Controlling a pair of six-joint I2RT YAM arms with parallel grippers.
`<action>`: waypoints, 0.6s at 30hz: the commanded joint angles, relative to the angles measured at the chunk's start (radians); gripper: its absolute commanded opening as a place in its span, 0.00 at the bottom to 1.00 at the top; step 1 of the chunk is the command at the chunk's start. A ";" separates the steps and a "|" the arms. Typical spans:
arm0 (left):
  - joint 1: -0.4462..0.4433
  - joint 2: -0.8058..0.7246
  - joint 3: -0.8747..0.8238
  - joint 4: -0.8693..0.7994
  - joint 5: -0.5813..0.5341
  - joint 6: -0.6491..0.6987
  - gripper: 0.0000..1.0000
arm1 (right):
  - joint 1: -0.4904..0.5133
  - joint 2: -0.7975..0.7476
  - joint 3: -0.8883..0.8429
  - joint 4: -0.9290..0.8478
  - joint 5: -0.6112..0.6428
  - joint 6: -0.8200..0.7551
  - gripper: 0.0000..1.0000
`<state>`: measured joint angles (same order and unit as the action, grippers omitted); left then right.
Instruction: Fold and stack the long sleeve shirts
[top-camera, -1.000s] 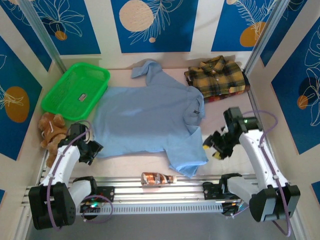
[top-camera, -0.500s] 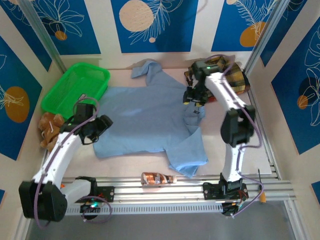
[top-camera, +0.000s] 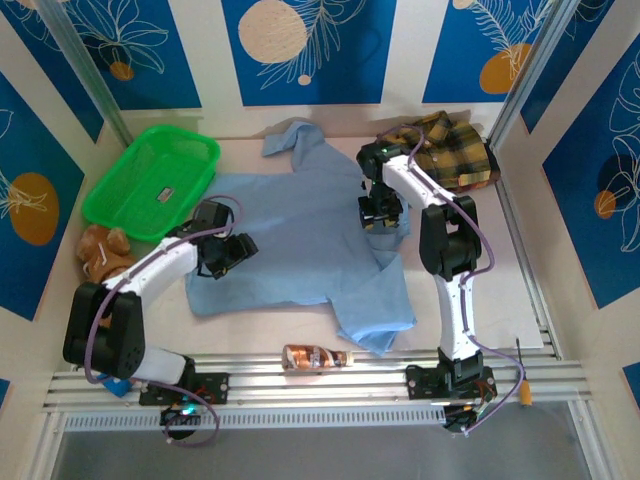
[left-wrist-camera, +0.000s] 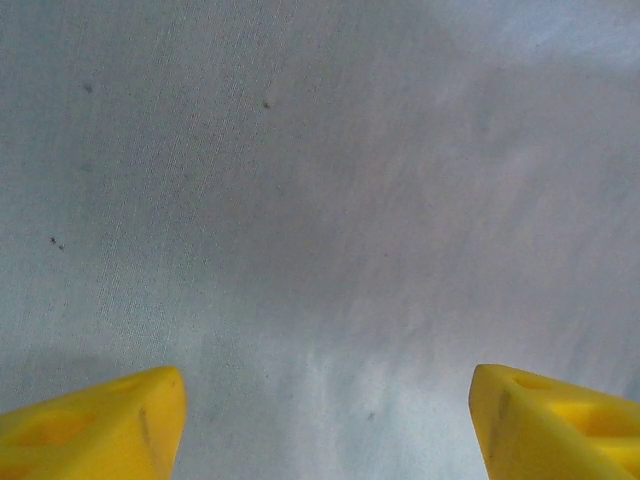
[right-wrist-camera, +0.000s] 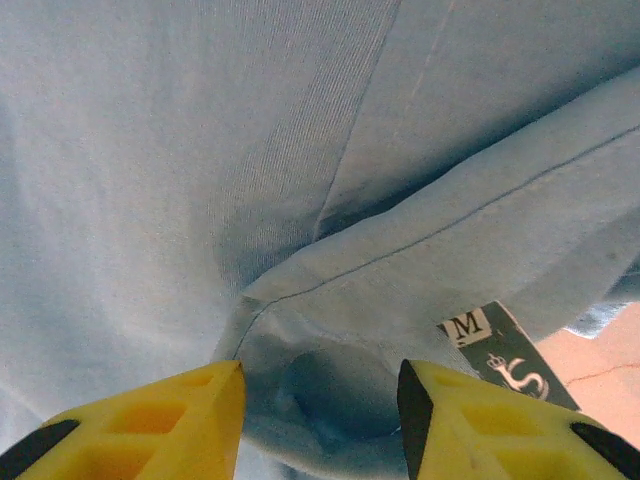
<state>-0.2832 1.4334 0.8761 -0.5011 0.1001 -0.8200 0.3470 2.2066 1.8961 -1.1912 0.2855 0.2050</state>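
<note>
Across the middle of the bench (top-camera: 520, 290) the light blue shirt (top-camera: 300, 240) lies spread flat, smooth and thin. One sleeve is crumpled toward the back wall, and a folded flap hangs toward the near rail on the right. Its left edge is partly covered by the left arm, and the right arm hides the neck area from above.

The left fingers (top-camera: 232, 252) hover over that left part of the blue cloth. From the left wrist, two yellow wedge-shaped tips stand wide apart with nothing between them, just fine, even weave with a few dark specks.

The right fingers (top-camera: 380, 213) are down at the collar (right-wrist-camera: 420, 250). Its yellow tips are parted on either side of a soft bunched lump of blue fabric. Whether they press on it is hard to tell. A stitched seam runs along the collar edge, and a dark size tag (right-wrist-camera: 490, 355) marked M is cut off by the right tip.

The plaid shirt (top-camera: 450, 155), yellow and dark brown flannel, lies folded in the far right corner, partly behind the right arm.

A green basket (top-camera: 150, 180) of open plastic mesh stands at the far left. Near it lies a fuzzy brown soft toy (top-camera: 100, 255). On the near rail lies a small brown object (top-camera: 315, 357), too small to identify.
</note>
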 joint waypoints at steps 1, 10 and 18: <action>-0.004 0.029 0.004 0.019 0.006 0.008 0.75 | 0.022 -0.054 -0.035 0.016 -0.013 -0.034 0.45; -0.004 0.066 -0.013 0.030 -0.003 0.003 0.75 | 0.063 -0.042 -0.051 0.031 -0.022 -0.053 0.44; -0.005 0.075 -0.026 0.030 -0.011 0.005 0.75 | 0.086 -0.040 -0.049 0.017 0.004 -0.066 0.43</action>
<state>-0.2836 1.4960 0.8650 -0.4725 0.0994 -0.8200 0.4252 2.2013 1.8496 -1.1587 0.2821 0.1543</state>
